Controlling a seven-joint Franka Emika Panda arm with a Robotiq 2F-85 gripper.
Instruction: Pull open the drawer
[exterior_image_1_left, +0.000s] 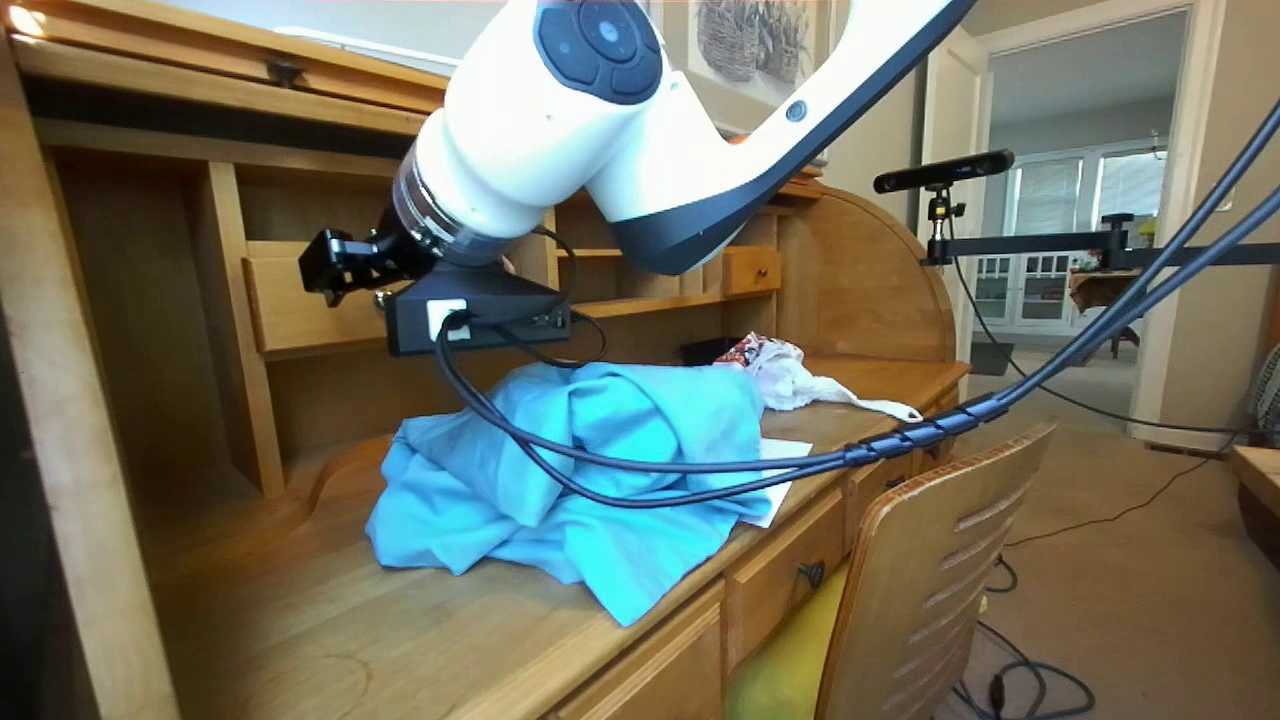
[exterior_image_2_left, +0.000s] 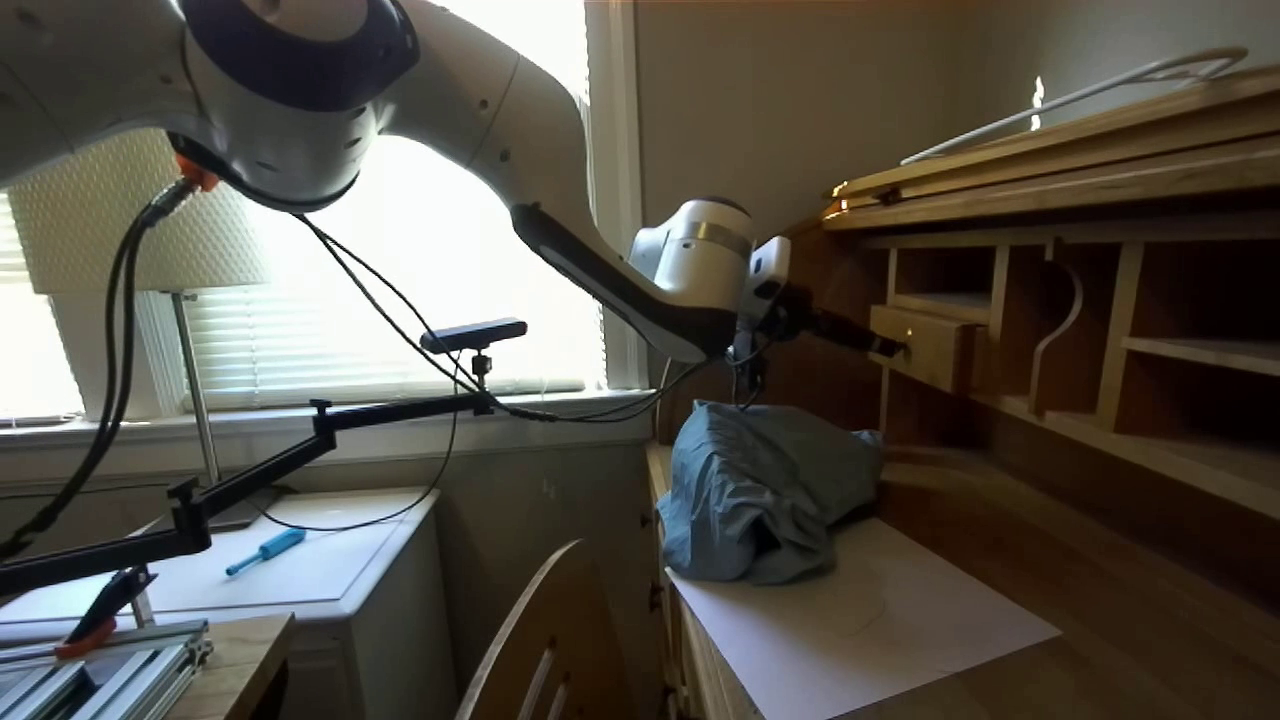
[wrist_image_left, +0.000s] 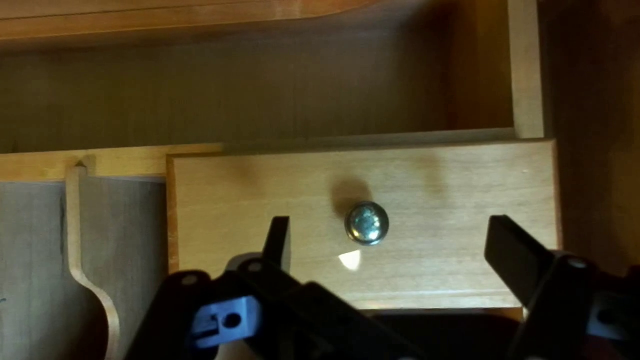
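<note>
The drawer (wrist_image_left: 240, 200) is a wide light-oak front with a round metal knob (wrist_image_left: 367, 223) at its centre. It also shows in both exterior views (exterior_image_1_left: 300, 312) (exterior_image_2_left: 930, 362), where its front stands a little out from the cabinet. My gripper (wrist_image_left: 390, 225) is open and empty, with one black finger on each side of the knob in the wrist view. The knob lies nearer the left finger, and neither finger touches it there. In both exterior views the gripper (exterior_image_1_left: 335, 265) (exterior_image_2_left: 890, 346) is close before the drawer front. Whether the tips reach past the knob is unclear.
A heap of blue cloth (exterior_image_1_left: 590, 450) lies on the desk below the arm, with white paper (exterior_image_2_left: 900, 630) partly under it. A narrower little drawer (exterior_image_1_left: 750, 270) is further along. Wooden dividers (wrist_image_left: 75, 225) flank the drawer. A chair (exterior_image_1_left: 930, 580) stands before the desk.
</note>
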